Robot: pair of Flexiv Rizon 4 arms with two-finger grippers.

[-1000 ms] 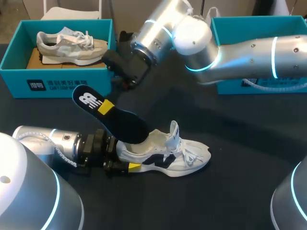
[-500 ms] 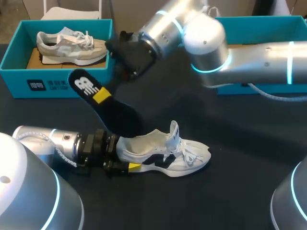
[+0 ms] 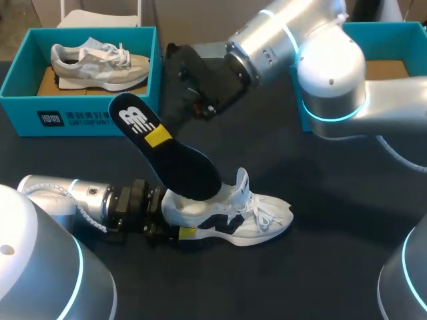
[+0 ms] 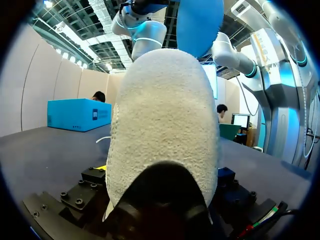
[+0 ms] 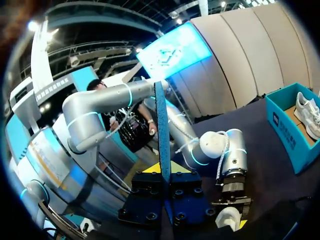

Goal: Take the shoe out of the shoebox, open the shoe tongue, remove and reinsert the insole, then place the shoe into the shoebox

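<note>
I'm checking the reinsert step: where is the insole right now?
In the head view, left of centre: the insole slants in the right hand, its lower end in the air above the white shoe.

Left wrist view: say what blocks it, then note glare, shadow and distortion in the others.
Left wrist view: the shoe's heel fills the middle, hiding the table ahead. Right wrist view: fisheye bends the room; the insole shows edge-on as a thin strip. Head view: bright highlights on the right arm's shell; a faint shadow under the shoe.
</note>
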